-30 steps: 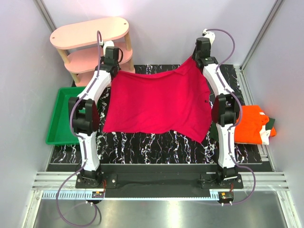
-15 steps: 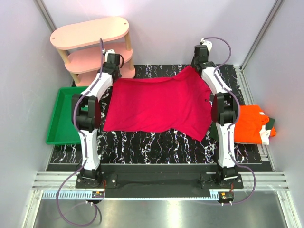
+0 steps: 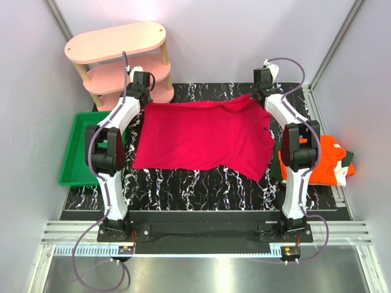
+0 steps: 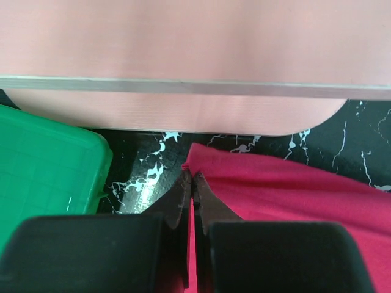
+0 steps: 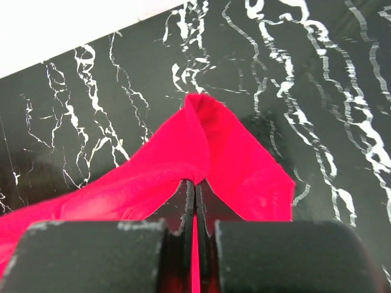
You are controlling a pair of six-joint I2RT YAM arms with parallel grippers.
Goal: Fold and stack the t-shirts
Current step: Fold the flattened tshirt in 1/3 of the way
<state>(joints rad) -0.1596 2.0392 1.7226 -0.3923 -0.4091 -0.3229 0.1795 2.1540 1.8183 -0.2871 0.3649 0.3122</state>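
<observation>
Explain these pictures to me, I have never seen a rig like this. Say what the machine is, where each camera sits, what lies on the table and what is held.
The machine is two robot arms bolted at the near edge of a black marbled table, each ending in a two-finger gripper. The wide picture comes from a fixed camera above and behind them. The two close-ups come from a camera on each wrist, looking along its own fingers. A red t-shirt lies spread on the table. The left gripper is shut on one far corner of it, the right gripper on the other. At the right edge lies a folded orange t-shirt with dark cloth showing under it. A green tray sits at the left, beside a pink shelf.
</observation>
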